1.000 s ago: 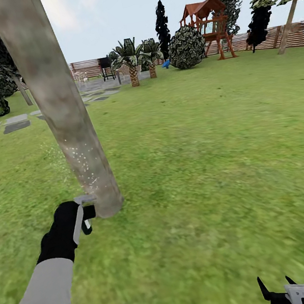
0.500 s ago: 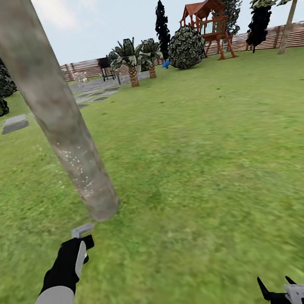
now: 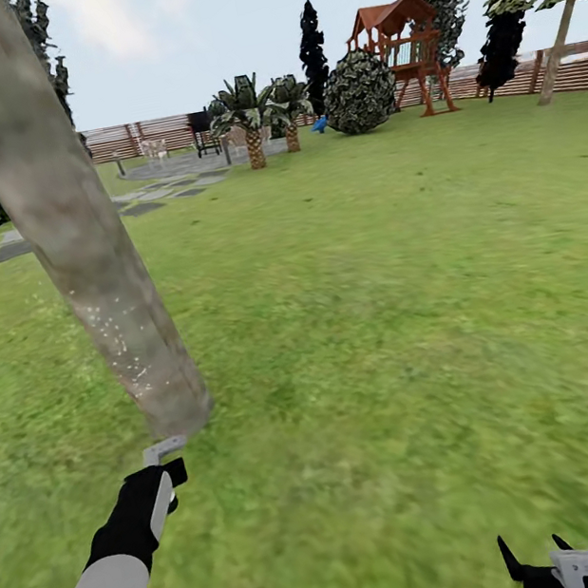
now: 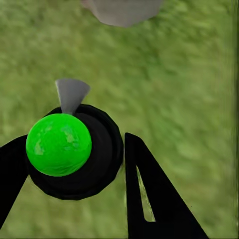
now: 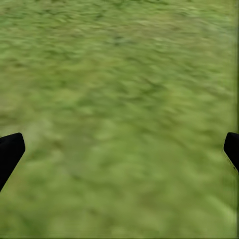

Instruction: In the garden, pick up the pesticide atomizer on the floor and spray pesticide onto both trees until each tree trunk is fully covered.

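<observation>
My left gripper [image 3: 161,467] is shut on the pesticide atomizer [image 4: 102,159], a round black bottle that shows a bright green top and a grey nozzle [image 3: 162,448]. It hangs low over the grass, just short of the foot of the near tree trunk [image 3: 86,263]. That trunk is thick, pale and mottled, leans left, and carries white specks on its lower part. In the left wrist view the black fingers [image 4: 149,199] flank the bottle. A second leaning tree [image 3: 558,50] stands far right by the fence. My right gripper [image 3: 539,564] is open over grass, with nothing between its fingers.
Green lawn lies all around. Grey paving stones [image 3: 11,249] run at the left. Palm-like plants [image 3: 250,118], a round bush [image 3: 360,91], a wooden play tower [image 3: 406,52] and the slat fence [image 3: 572,66] stand far back.
My left gripper has drawn back and down from the trunk's base, still holding the atomizer. The view has shifted, so the trunk now sits further left. The right gripper is unchanged.
</observation>
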`<state>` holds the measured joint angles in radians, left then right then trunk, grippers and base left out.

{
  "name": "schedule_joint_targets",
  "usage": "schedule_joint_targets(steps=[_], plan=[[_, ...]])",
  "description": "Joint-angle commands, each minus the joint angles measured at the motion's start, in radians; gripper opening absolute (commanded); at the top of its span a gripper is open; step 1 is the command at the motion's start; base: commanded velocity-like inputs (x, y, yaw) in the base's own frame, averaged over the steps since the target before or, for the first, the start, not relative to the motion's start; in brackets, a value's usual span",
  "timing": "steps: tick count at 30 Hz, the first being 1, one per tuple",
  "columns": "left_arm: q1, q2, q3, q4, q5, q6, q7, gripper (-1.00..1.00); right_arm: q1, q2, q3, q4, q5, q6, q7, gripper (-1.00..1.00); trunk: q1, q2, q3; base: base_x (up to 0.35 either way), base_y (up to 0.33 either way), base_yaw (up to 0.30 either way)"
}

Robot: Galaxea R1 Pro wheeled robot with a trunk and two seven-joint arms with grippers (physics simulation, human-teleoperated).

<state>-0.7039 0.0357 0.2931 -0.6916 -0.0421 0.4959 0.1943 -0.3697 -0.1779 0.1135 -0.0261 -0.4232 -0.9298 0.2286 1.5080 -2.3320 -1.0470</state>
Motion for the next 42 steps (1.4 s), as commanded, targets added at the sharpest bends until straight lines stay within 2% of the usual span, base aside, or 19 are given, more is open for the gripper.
schedule_joint_targets(steps=[1, 11, 30, 42], plan=[[0.0, 0.0, 0.0, 0.001, -0.001, 0.0, 0.001, -1.0, 0.0, 0.0, 0.0, 0.0, 0.0, 0.0, 0.0, 1.0, 0.0, 0.0, 0.0, 0.233, -0.199, 0.12], [0.0, -0.002, 0.0, 0.004, 0.0, -0.001, -0.001, -1.0, 0.0, 0.0, 0.0, 0.0, 0.0, 0.0, 0.0, 1.0, 0.0, 0.0, 0.0, 0.237, -0.196, 0.23], [0.0, -0.001, 0.0, 0.021, -0.001, -0.002, -0.001, -1.0, 0.0, 0.0, 0.0, 0.0, 0.0, 0.0, 0.0, 1.0, 0.0, 0.0, 0.0, 0.228, -0.2, 0.018], [0.0, -0.001, 0.0, 0.02, -0.001, -0.002, 0.004, -1.0, 0.0, 0.0, 0.0, 0.0, 0.0, 0.0, 0.0, 1.0, 0.0, 0.0, 0.0, 0.075, -0.261, 0.256]])
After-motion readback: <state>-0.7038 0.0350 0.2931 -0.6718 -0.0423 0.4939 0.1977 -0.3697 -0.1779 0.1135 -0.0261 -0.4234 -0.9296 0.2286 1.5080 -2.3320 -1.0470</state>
